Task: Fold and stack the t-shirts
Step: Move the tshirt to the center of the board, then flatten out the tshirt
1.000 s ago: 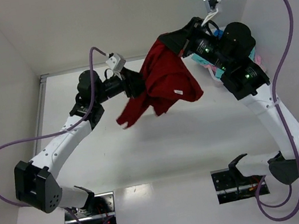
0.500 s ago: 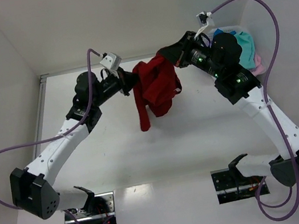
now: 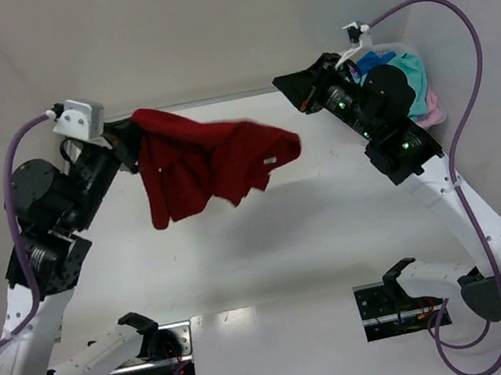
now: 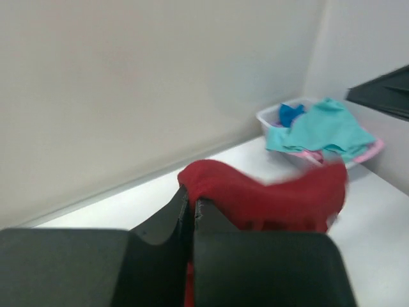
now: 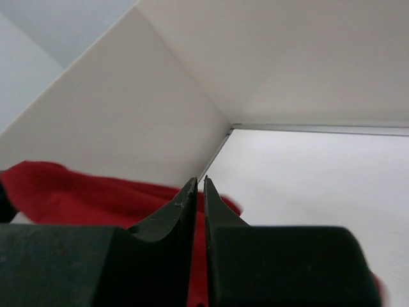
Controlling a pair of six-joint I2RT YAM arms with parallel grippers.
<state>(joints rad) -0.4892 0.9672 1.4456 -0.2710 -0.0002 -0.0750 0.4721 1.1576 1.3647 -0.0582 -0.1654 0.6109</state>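
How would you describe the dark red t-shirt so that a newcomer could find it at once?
Look above the far half of the white table. The dark red t-shirt hangs there from the shut left gripper. It alone is red and outside the basket.

We take this for a robotics lab test cell, not a home: a bare white table (image 3: 336,231) boxed in by plain white walls (image 3: 202,21) on three sides, with the left arm (image 3: 44,282) and the right arm (image 3: 457,200) bolted to metal plates (image 3: 378,306) at its near edge and purple cables (image 3: 472,41) looping from their wrists. The only household things we see are a slotted basket (image 4: 268,118) of t-shirts (image 4: 323,128) in the far corner and a dark red t-shirt (image 3: 207,161) hanging from the left gripper (image 3: 130,139)
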